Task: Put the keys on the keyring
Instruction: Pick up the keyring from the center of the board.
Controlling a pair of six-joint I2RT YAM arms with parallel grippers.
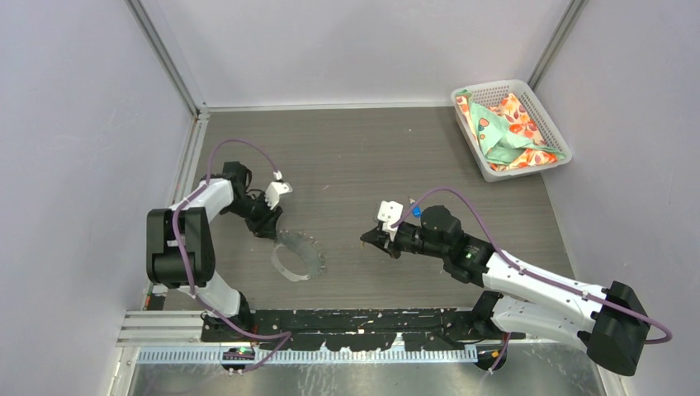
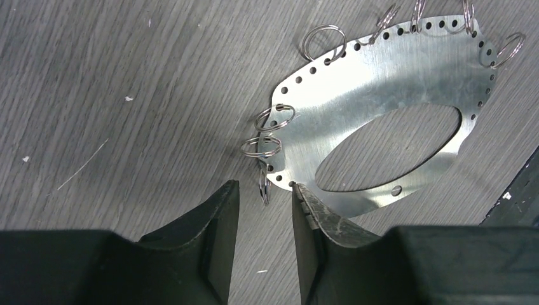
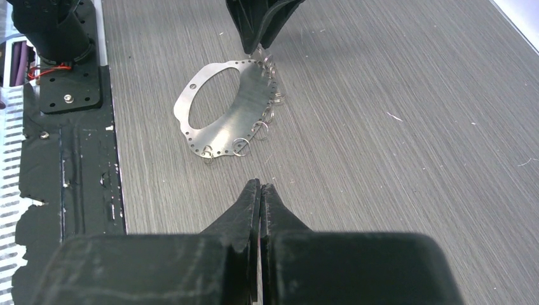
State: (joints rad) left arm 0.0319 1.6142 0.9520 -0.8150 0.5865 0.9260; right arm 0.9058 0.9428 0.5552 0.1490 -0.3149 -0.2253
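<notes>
A blue-headed key lies on the table behind my right gripper. A flat shiny metal plate (image 2: 356,108) with an oval cut-out lies on the table (image 1: 309,247), right of my left arm. Several small split keyrings (image 2: 274,117) hang from holes along its rim (image 3: 241,147). My left gripper (image 2: 264,184) points down at the plate's edge (image 1: 268,229), open with a narrow gap. One small ring (image 2: 264,192) stands just beyond its fingertips and is not pinched. My right gripper (image 3: 260,183) hovers over bare table to the plate's right (image 1: 371,239), shut on a small brass-coloured key.
A white basket (image 1: 495,87) holding a patterned cloth (image 1: 508,124) sits at the back right corner. A black mounting rail (image 1: 355,322) runs along the near edge. Grey walls close in the left and right sides.
</notes>
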